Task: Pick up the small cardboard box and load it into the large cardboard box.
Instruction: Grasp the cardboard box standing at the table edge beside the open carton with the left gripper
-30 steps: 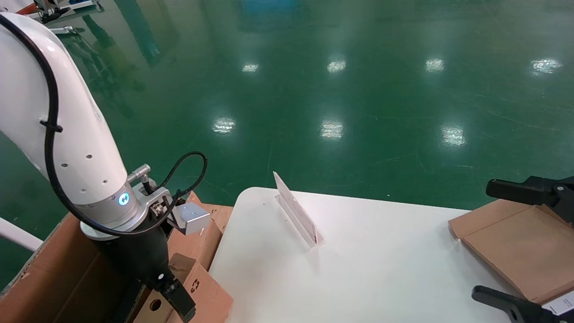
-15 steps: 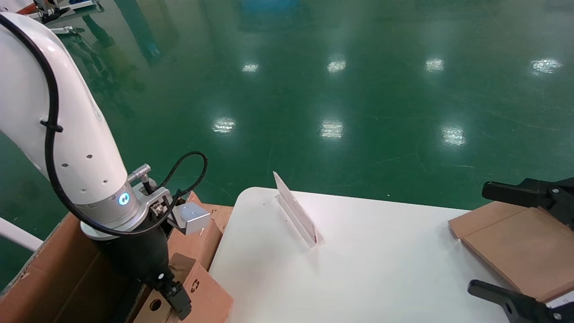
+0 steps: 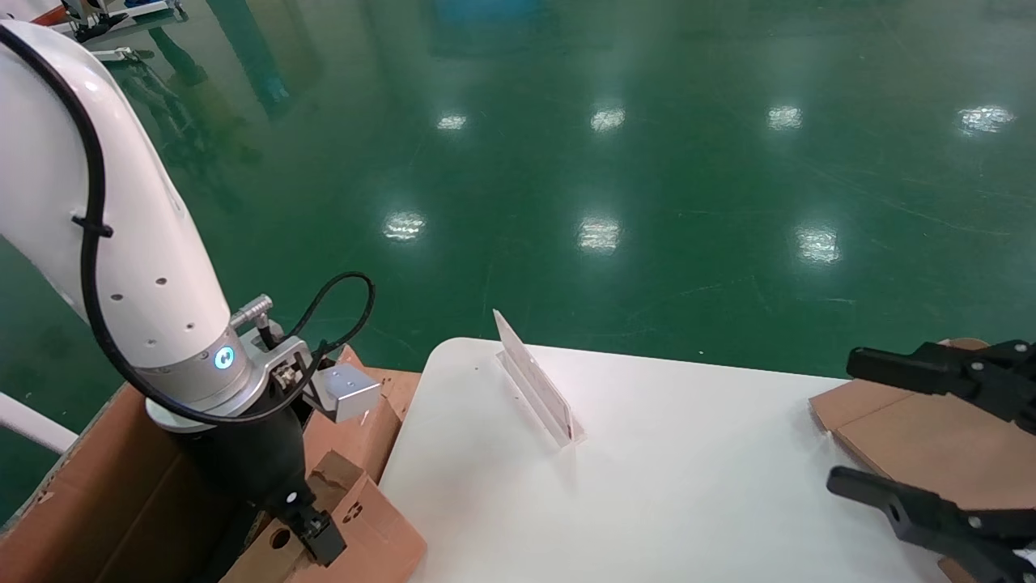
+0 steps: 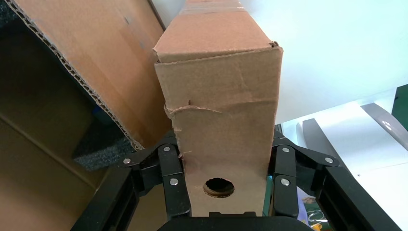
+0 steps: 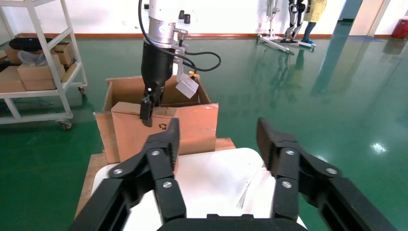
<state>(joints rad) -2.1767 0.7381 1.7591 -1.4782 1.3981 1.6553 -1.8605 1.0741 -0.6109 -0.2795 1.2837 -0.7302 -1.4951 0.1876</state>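
Small cardboard box (image 4: 219, 110): slim brown carton with a round punched hole near the held end and a black recycling symbol on its face; it is tilted at the near left of the scene, just left of the bench edge, outside the large cardboard box.
Left pincer (image 4: 223, 178): clamped on the small cardboard box, one finger (image 4: 169, 174) pressed to each long side beside the punched hole; in the head view it (image 3: 316, 530) points down from the white left arm (image 3: 97, 219).
Large cardboard box (image 3: 97, 478): big brown corrugated carton on the left, beside the bench, flaps raised; the right wrist view shows its front wall (image 5: 192, 127) and the small carton in front of it.
Bench (image 3: 647, 486): white top with a rounded far left corner, filling the near middle and right.
Sign holder (image 3: 538, 389): clear stand with a white card, upright and angled, on the far left part of the bench.
Flat cardboard piece (image 3: 931, 437): brown, lying at the right edge of the bench.
Right pincer (image 3: 898, 437): spread wide, holding nothing, hovering at the right above the flat cardboard piece.
Floor (image 3: 615, 162): glossy green, beyond the bench.
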